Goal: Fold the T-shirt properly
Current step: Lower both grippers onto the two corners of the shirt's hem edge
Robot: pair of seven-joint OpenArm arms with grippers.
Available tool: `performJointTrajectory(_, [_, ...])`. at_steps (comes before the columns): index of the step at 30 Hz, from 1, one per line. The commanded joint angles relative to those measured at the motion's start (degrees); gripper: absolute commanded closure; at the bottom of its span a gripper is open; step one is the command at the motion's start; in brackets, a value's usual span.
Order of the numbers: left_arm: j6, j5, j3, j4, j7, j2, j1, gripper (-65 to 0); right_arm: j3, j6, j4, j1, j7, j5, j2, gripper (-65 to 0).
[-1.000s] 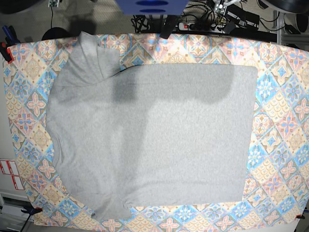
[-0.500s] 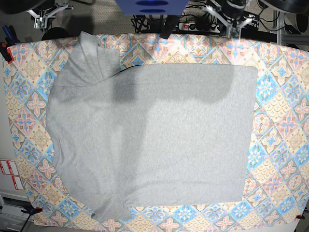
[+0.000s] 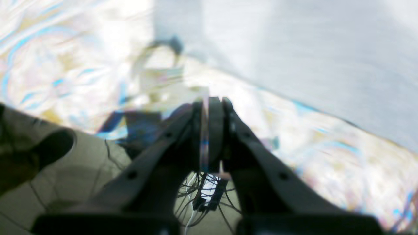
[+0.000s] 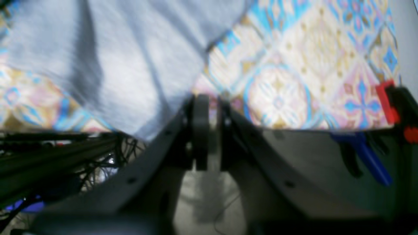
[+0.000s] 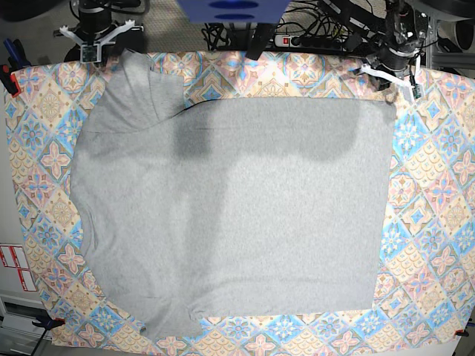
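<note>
Both my arms have come into the base view from the far edge of the counter (image 5: 438, 222), where a second ago only the tips of them showed. My left hand (image 5: 393, 80) now hangs over the far hem corner of the T-shirt (image 5: 245, 215); my right hand (image 5: 95, 46) sits above the far sleeve. Each hand is clenched on nothing: in the wrist views the left hand (image 3: 212, 107) and right hand (image 4: 209, 104) show their jaws pressed together with no cloth between them.

The T-shirt has not shifted. It lies spread flat on the patterned tablecloth (image 5: 434, 185), plain grey side up, sleeves toward my right, hem toward my left. I judge no fold is made yet; this reads as the reach toward the far edge, and the hands would need to open before taking the cloth.

No lettering shows on the shirt. White labels with red marks (image 5: 16, 268) sit beside the counter, too small to read.
</note>
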Motion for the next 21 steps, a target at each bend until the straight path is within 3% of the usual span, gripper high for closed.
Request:
performJointTrajectory(1, [-0.47,-1.30,-0.47,0.21,-0.31,-0.31,-0.24,-3.7,0.17,-0.45,0.69,-1.03,0.77,0.01,0.26,-3.8])
performJointTrajectory(11, [-0.47,-4.82,-1.53,-4.01,-0.22,0.04,-3.05,-4.7,-0.10,-0.45,0.69,0.90,-0.37,-0.08,0.26,-3.8])
performJointTrajectory(16, [-0.29,-4.90,-1.53,-4.01,-0.39,0.13,-3.05,-20.7,-0.10,-0.45,0.69,0.99,-3.36,-0.08,0.00,-3.8])
performJointTrajectory(21, [-0.29,-4.90,-1.62,-4.10,-0.66,0.21,-3.49,-21.9,-0.10,-0.45,0.69,2.31,-3.45,-0.08,0.00,-3.8])
